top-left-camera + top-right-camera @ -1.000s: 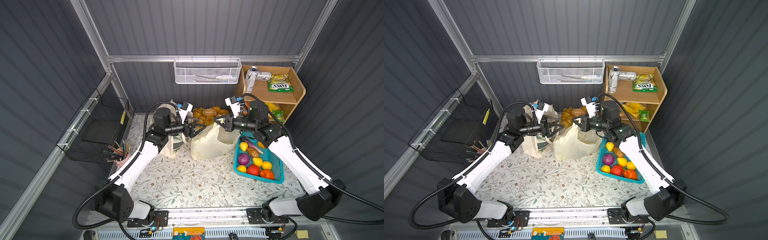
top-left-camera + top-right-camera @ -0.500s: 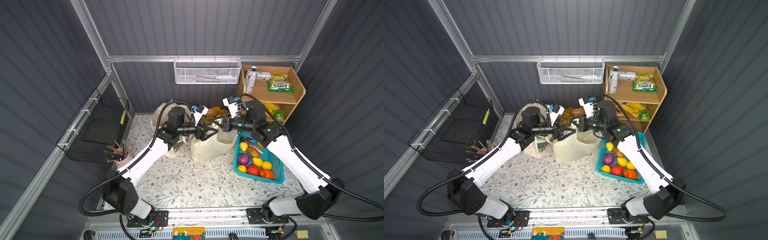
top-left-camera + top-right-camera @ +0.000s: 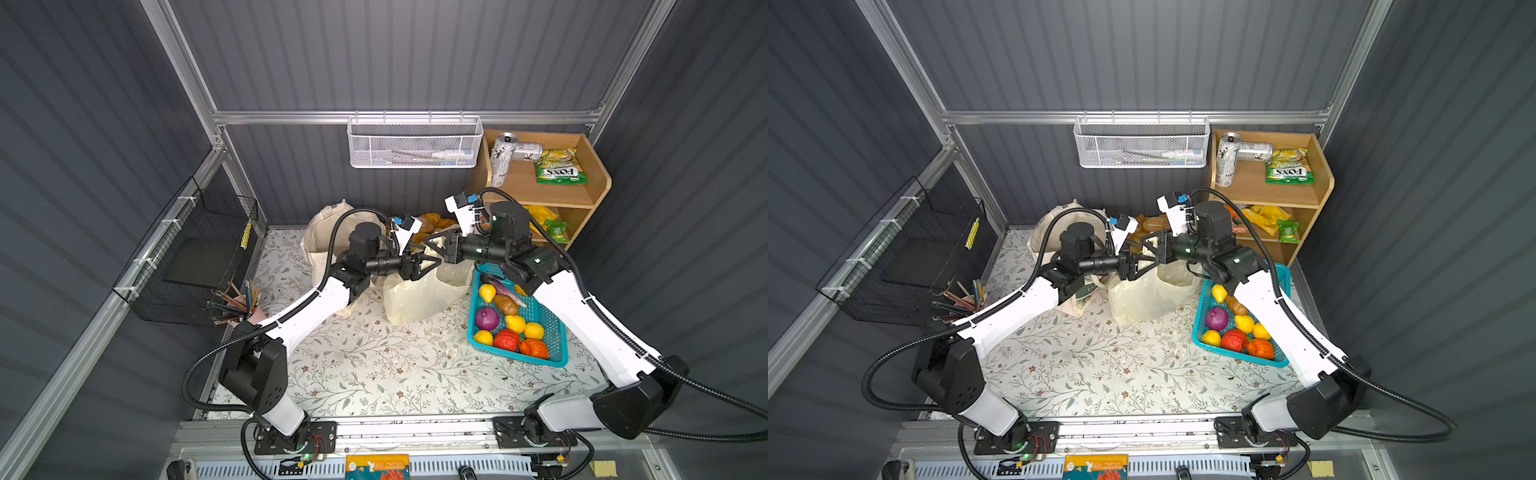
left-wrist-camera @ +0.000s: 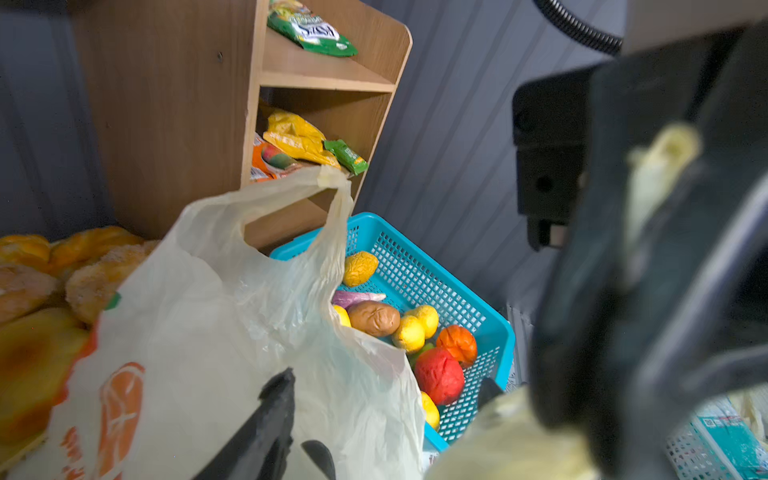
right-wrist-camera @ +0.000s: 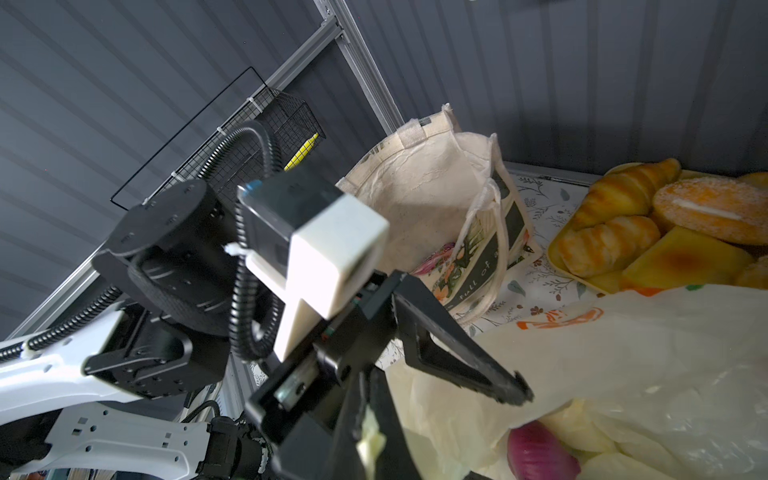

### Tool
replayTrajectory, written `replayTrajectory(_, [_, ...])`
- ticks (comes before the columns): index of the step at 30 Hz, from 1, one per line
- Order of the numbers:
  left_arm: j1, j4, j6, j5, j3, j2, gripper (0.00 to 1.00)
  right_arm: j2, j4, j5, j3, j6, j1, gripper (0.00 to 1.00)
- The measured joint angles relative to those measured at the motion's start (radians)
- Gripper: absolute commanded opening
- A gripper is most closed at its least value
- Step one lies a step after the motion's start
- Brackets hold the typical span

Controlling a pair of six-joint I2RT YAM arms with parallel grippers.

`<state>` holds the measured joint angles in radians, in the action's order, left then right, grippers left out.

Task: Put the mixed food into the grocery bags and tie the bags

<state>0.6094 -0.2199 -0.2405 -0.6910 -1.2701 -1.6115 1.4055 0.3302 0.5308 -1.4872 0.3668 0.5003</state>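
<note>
Left gripper (image 3: 434, 262), jaws apart, had swung from the canvas tote (image 3: 322, 237) to meet the right gripper (image 3: 432, 245). The right gripper was clamped on a handle of the plastic bag (image 3: 419, 299), which sat mid-rear on the tabletop. Handle-tying seemed imminent.

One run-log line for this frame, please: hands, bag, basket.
plastic bag: holds food, untied | right hand: shut on a bag handle | left hand: open, close by | other handle: free | turquoise basket: holds produce
</note>
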Motion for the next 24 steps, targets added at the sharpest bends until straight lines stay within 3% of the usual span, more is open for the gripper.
replayTrajectory(10, [0.011,-0.087,-0.058,0.020,0.095,-0.008,0.60,0.010,0.007,-0.005,-0.002,0.001,0.003,0.00])
replayTrajectory(13, [0.011,-0.112,-0.062,0.046,0.114,-0.006,0.45,0.010,0.008,-0.009,-0.002,0.004,0.003,0.00])
replayTrajectory(15, [0.011,-0.127,-0.066,0.069,0.140,0.003,0.29,0.010,0.009,-0.013,-0.002,0.008,0.004,0.01])
replayTrajectory(16, [0.011,-0.132,-0.071,0.080,0.154,0.010,0.22,0.010,0.010,-0.015,-0.002,0.008,0.004,0.12])
replayTrajectory(18, [0.011,-0.134,-0.071,0.101,0.171,0.025,0.07,0.010,0.013,-0.018,-0.002,0.016,0.005,0.43])
replayTrajectory(19, [0.011,-0.129,-0.065,0.114,0.175,0.033,0.02,0.009,0.013,-0.021,-0.002,0.017,0.003,0.53])
replayTrajectory(24, [0.011,-0.063,-0.037,0.164,0.174,0.072,0.00,-0.010,0.013,-0.027,0.002,0.026,-0.044,0.69])
